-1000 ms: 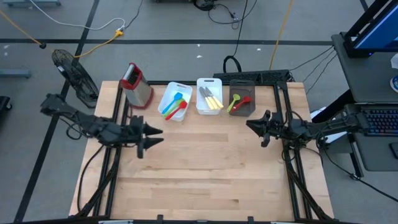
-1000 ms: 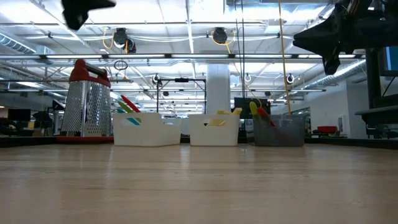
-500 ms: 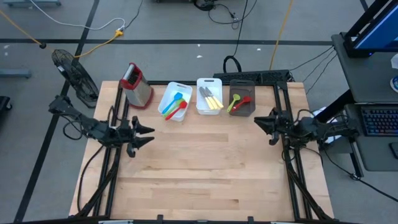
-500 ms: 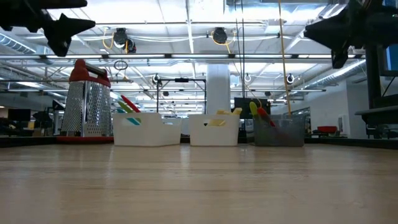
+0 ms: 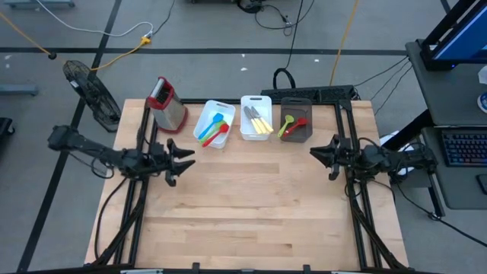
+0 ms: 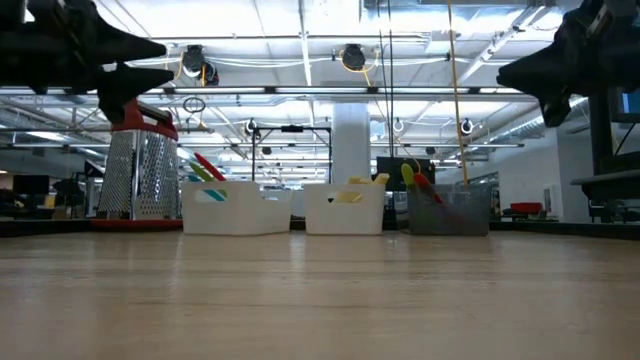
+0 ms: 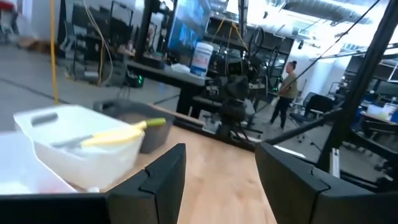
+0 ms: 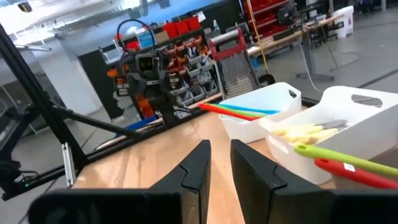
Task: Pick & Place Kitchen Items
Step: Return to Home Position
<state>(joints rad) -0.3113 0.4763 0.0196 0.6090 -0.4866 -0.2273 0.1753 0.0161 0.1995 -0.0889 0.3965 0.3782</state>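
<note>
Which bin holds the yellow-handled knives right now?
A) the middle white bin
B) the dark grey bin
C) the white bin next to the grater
A: the high view shows the yellow-handled knives lying in the middle white bin; the other two bins hold only coloured plastic utensils.

Table (image 5: 251,205) middle, near side open; grater (image 5: 167,104), row of bins (image 5: 256,100) block far edge.

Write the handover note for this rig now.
Left pincer: open, empty, over the wooden table's left side. Right pincer: slightly open, empty, over its right.
Red, green and blue plastic utensils in the left white rectangular bin; yellow-handled metal knives in the right white rectangular bin; green and red plastic spoons in the dark grey rectangular bin.
Done: sorting, it seems. Left: park both arms.
</note>
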